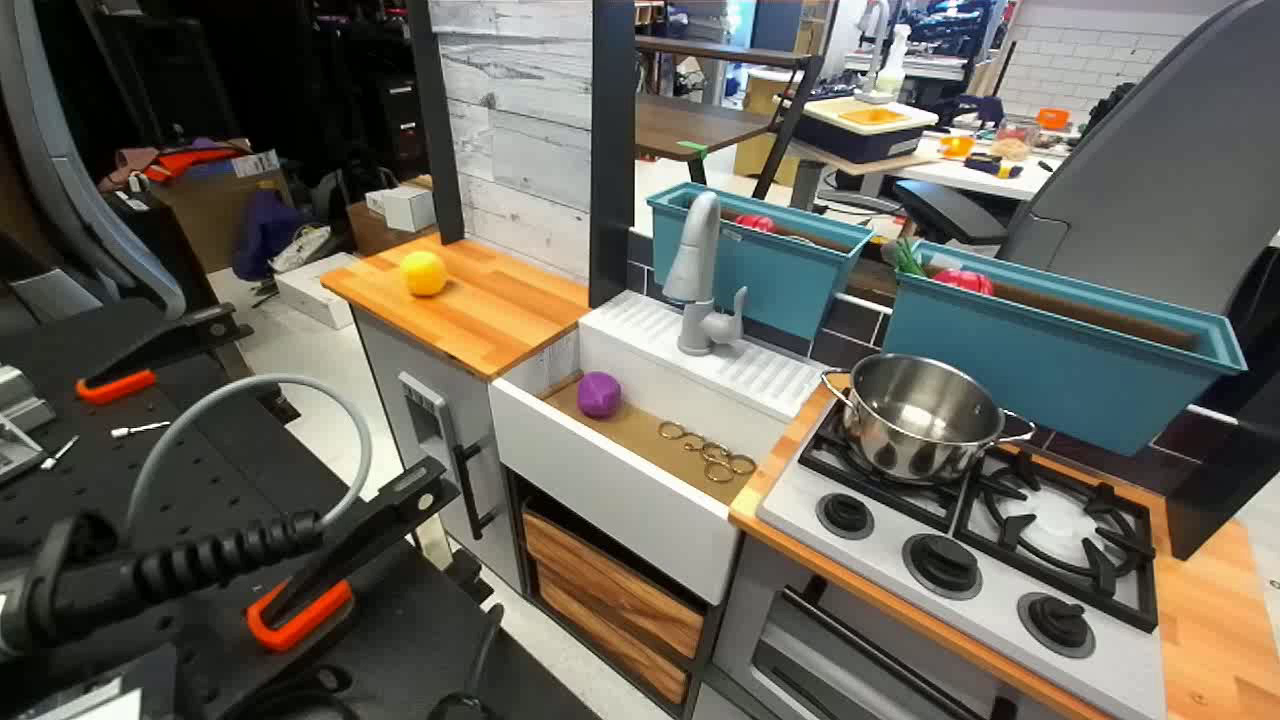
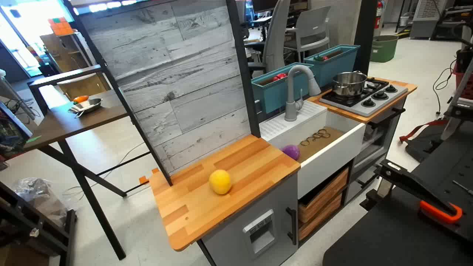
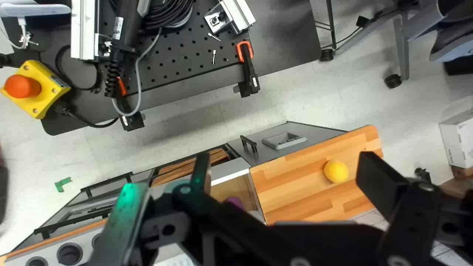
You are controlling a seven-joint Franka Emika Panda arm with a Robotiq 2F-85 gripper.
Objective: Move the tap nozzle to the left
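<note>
The tap nozzle is a grey toy faucet with an upright stem, a hooked spout and a small side lever. It stands on the white ridged ledge behind the sink in both exterior views (image 1: 697,250) (image 2: 291,99). Its spout hangs toward the sink (image 1: 620,515) (image 2: 329,162). In the wrist view the tap is not seen; the gripper body covers that part. My gripper (image 3: 284,168) is open and empty, its two fingers wide apart, high above the wooden counter and sink. The gripper does not show in either exterior view.
A steel pot (image 1: 915,420) sits on the stove beside the sink. Teal planters (image 1: 770,260) stand behind the tap. A purple ball (image 1: 599,395) and several metal rings (image 1: 718,450) lie in the sink. A yellow ball (image 3: 336,171) rests on the wooden counter (image 3: 295,192).
</note>
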